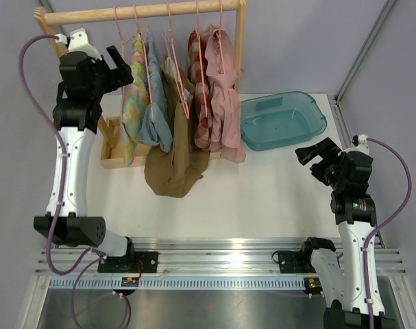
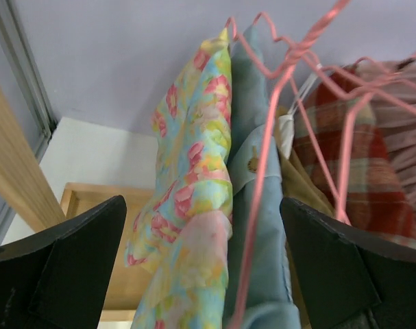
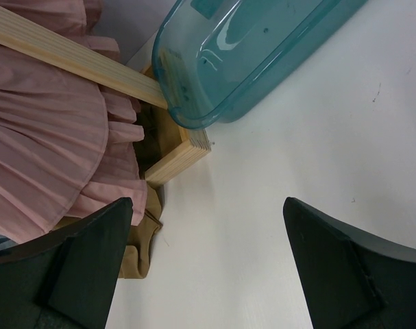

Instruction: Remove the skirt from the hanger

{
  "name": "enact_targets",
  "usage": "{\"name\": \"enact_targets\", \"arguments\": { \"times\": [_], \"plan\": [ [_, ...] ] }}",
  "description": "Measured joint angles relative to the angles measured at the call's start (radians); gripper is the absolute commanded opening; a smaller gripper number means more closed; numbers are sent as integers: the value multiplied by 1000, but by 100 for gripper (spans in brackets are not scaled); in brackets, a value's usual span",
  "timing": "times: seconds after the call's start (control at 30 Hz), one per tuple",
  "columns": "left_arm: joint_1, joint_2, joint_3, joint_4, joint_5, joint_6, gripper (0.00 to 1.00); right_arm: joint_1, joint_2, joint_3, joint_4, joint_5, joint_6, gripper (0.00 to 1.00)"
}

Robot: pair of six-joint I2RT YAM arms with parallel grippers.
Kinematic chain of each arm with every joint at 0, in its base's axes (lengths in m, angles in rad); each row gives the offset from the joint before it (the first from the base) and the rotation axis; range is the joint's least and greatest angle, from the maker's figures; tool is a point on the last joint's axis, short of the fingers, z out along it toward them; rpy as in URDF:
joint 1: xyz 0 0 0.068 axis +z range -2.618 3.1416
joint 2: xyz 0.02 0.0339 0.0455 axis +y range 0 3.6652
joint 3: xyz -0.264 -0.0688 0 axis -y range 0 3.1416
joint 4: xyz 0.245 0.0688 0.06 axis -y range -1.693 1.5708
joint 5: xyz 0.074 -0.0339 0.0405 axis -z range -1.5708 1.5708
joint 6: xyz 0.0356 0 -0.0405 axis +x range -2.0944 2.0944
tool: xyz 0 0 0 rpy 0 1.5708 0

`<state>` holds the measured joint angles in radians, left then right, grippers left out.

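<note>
A wooden rack [image 1: 146, 12] holds several garments on pink wire hangers [image 1: 172, 48]. From the left they are a floral piece [image 1: 131, 110], a light blue one [image 1: 156, 110], a brown one [image 1: 173, 164], a red plaid one [image 1: 202, 103] and a pink pleated dress [image 1: 225, 103]. My left gripper [image 1: 122, 65] is open and raised at the rack's left end. In its wrist view its jaws [image 2: 202, 274] straddle the floral piece [image 2: 194, 178], the blue one [image 2: 259, 205] and a hanger wire [image 2: 276, 103], with the dress [image 2: 399, 116] far right. My right gripper [image 1: 314, 159] is open and empty over the table, with the dress's hem [image 3: 43, 137] at the left of its wrist view.
A teal plastic tub [image 1: 283, 120] sits at the back right, beside the rack's base [image 3: 180, 154]. The brown garment's end [image 3: 139, 253] lies on the white table. Grey walls stand behind and on both sides.
</note>
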<state>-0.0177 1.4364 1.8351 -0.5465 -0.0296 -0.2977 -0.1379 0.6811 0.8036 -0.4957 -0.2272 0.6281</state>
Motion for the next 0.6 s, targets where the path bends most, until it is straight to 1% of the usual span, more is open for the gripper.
{"name": "enact_targets", "arguments": {
  "times": [0.07,0.1,0.13,0.2,0.23,0.33,0.43,0.6],
  "plan": [
    [0,53,13,-13,3,2,89,0,-6,0,-5,0,-2,99],
    [0,71,16,-19,4,2,83,0,-7,0,-6,0,-2,99],
    [0,83,16,-27,4,2,61,0,-7,0,-7,0,-3,100],
    [0,95,16,-35,5,-5,23,0,-7,0,-11,0,-3,99],
    [-1,97,18,-37,3,-5,0,0,-7,0,-15,0,-3,99],
    [-3,98,37,-47,-4,2,0,0,-8,0,-19,0,-3,99],
    [-3,109,90,-97,-17,-1,0,0,-8,0,-17,-8,-4,98],
    [-46,134,230,-190,-68,17,0,2,17,8,41,-122,-6,95]
  ]
}}
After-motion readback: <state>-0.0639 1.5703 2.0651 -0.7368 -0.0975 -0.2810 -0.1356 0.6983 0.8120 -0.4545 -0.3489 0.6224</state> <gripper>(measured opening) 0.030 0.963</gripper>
